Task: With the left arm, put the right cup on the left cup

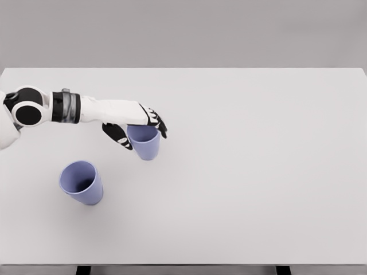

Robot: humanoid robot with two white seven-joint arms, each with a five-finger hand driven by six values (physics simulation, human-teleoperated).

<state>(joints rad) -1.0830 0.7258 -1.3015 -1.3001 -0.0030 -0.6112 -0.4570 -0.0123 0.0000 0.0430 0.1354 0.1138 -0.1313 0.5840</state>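
Note:
Two blue-violet cups stand upright on the white table [258, 172]. The left cup [82, 183] is near the front left, apart from everything. The right cup [145, 143] stands further back and to its right. My left hand [139, 129] reaches in from the left edge and wraps the right cup's rim, thumb on the near-left side and fingers over the far-right side. The cup's base still looks to rest on the table.
The white forearm [86, 109] with its black and grey wrist joint stretches across the left part of the table. A grey wall lies beyond the table's far edge.

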